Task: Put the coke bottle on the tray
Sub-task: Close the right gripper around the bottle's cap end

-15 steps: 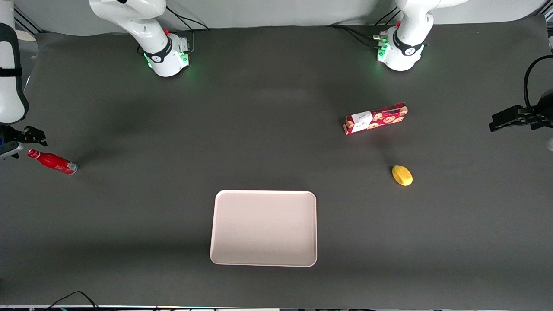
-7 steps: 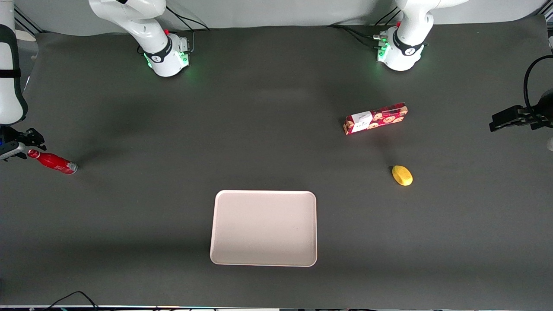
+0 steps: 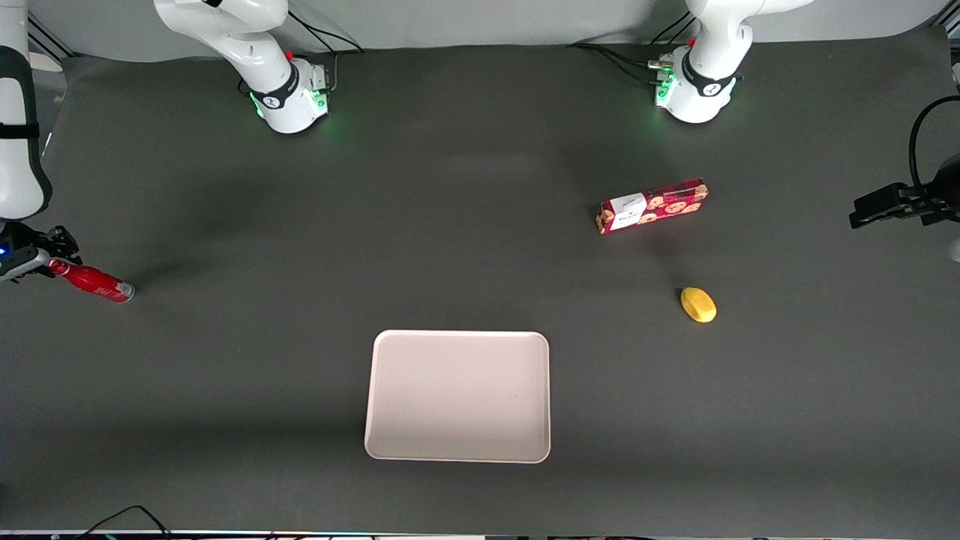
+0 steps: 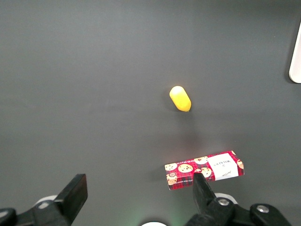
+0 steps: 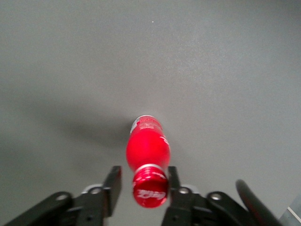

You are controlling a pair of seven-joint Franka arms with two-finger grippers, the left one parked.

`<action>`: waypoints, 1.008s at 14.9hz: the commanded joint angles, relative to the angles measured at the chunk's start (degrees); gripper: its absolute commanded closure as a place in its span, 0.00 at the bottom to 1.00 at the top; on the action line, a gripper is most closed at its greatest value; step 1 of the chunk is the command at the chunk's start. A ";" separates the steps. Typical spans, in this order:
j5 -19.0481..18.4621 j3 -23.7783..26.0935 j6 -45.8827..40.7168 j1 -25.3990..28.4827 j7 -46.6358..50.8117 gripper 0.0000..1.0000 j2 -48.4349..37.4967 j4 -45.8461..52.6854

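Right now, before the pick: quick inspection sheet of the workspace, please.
Surface: dark grey mat, flat, no spills seen.
Job's things: coke bottle stands upright at the working arm's end of the table, red cap on; tray bare, near the front camera, well apart from the bottle.
Clutter: red cookie box and a small yellow object toward the parked arm's end, the yellow one nearer the front camera.
Grippers: claw half open and closing, its fingers flanking the bottle's cap without gripping it.
Cables: black leads at the arm bases and at the table's front edge.
Surroundings: pale wall above the mat; nothing else seen.
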 commanded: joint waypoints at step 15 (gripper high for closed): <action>-5.16 5.77 -30.32 2.98 16.38 1.00 -1.71 23.34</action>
